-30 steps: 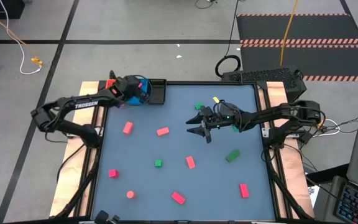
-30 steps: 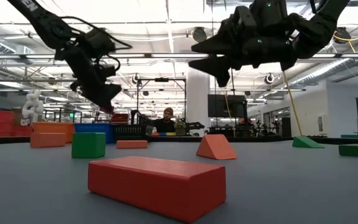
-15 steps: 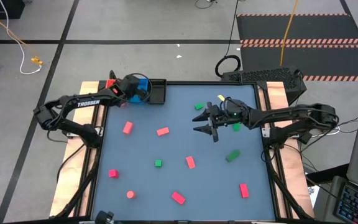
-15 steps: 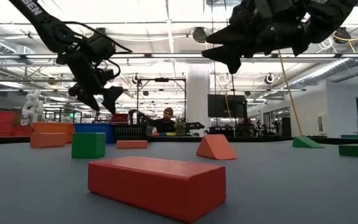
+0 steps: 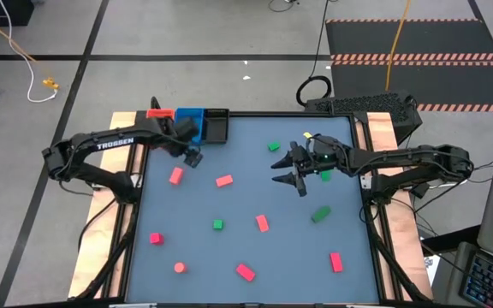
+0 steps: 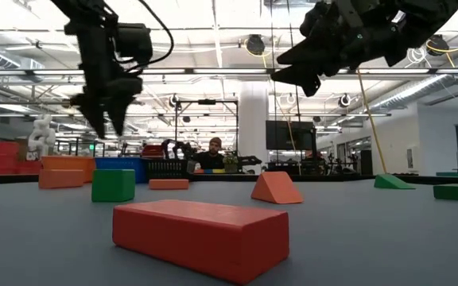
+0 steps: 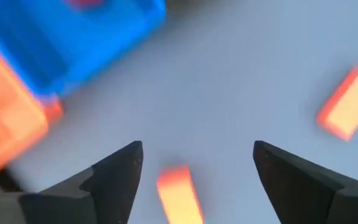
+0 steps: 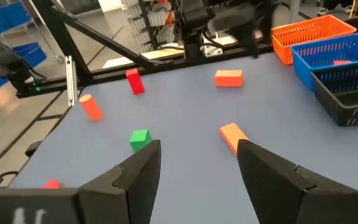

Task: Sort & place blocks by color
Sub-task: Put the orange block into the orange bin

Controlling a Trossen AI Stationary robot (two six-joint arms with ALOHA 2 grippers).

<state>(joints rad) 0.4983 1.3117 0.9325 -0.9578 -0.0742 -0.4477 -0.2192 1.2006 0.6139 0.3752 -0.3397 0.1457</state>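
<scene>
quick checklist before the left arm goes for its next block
1. Left gripper jaws open: ok.
2. Left jaws empty: ok, nothing between them in the left wrist view.
3. Next block within easy reach: ok, pink-red block lies just beside that gripper.
4. Blue tray unobstructed: not yet, left wrist still over part of it.
5. Right gripper away from the left arm's path: ok, it hovers over the table's right half.
6. Right jaws empty: ok.
</scene>
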